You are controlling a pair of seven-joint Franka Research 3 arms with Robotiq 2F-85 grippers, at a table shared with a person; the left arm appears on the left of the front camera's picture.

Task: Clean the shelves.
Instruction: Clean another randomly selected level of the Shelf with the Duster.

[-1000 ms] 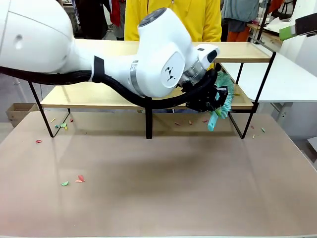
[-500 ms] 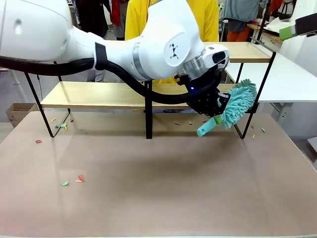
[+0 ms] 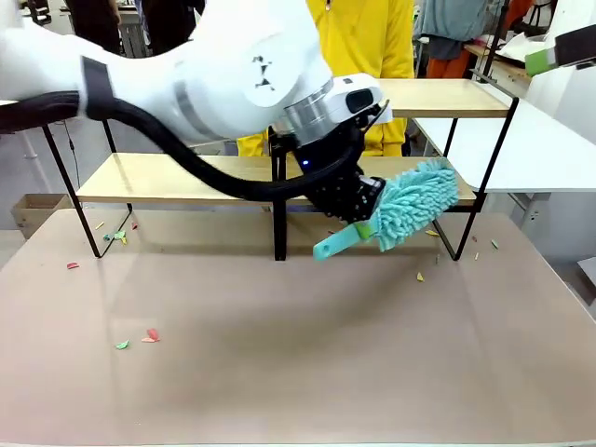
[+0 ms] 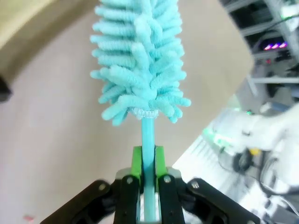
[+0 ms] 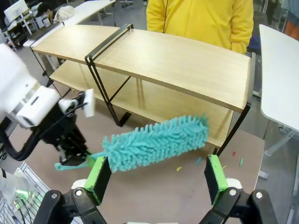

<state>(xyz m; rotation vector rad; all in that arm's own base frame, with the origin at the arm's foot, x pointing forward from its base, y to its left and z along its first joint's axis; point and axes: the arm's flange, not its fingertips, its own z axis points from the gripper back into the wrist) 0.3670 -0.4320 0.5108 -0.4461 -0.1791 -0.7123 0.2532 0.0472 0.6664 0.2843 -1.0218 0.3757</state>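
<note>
The shelves stand across the far half of the table, two light-wood boards on a black frame with a centre post. My left gripper is shut on the handle of a teal fluffy duster, whose head hangs just in front of the lower board's right end. In the left wrist view the green pads clamp the handle below the duster head. My right gripper is open, high above the duster and the shelves.
Small coloured scraps lie on the brown table: some at the left, some under the rack, one near the duster. A person in yellow stands behind the shelves. A white table is at the right.
My left gripper has swung the duster out from the lower shelf's right end and drawn it left and forward. A scrap now lies on the table below the duster.
</note>
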